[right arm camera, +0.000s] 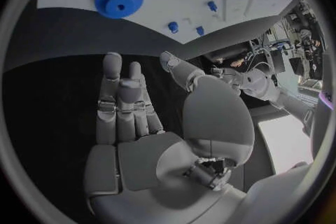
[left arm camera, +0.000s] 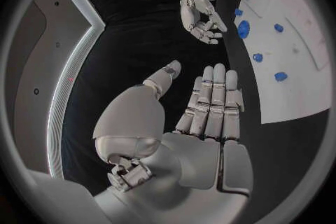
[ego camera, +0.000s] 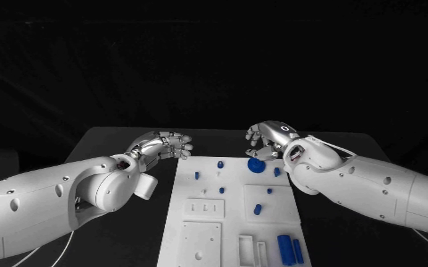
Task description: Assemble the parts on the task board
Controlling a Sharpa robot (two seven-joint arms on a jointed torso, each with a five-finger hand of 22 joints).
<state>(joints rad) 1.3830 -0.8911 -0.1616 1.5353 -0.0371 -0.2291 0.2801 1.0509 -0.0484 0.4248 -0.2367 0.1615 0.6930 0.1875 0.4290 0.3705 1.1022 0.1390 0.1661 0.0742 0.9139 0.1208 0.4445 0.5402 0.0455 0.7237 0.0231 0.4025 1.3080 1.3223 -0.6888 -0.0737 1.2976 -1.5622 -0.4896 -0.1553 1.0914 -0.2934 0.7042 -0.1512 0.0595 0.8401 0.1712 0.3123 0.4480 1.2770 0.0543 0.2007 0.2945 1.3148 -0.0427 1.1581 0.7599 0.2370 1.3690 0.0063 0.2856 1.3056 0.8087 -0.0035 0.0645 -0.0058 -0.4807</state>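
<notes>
Task board (ego camera: 234,211) lies mid-counter between my arms, blue parts scattered on it. My left hand (ego camera: 167,146) and right hand (ego camera: 268,140) hover at its far corners, fingers spread, holding nothing. Likely step: reaching; next, closing on the blue gear (ego camera: 256,165).

White task board (ego camera: 234,217), blue parts (ego camera: 256,165), black table (ego camera: 116,140), silver hands (ego camera: 169,145).

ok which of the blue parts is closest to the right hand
The round blue gear, just below the right hand at the board's far end; it's the widest, disc-shaped part.
</notes>
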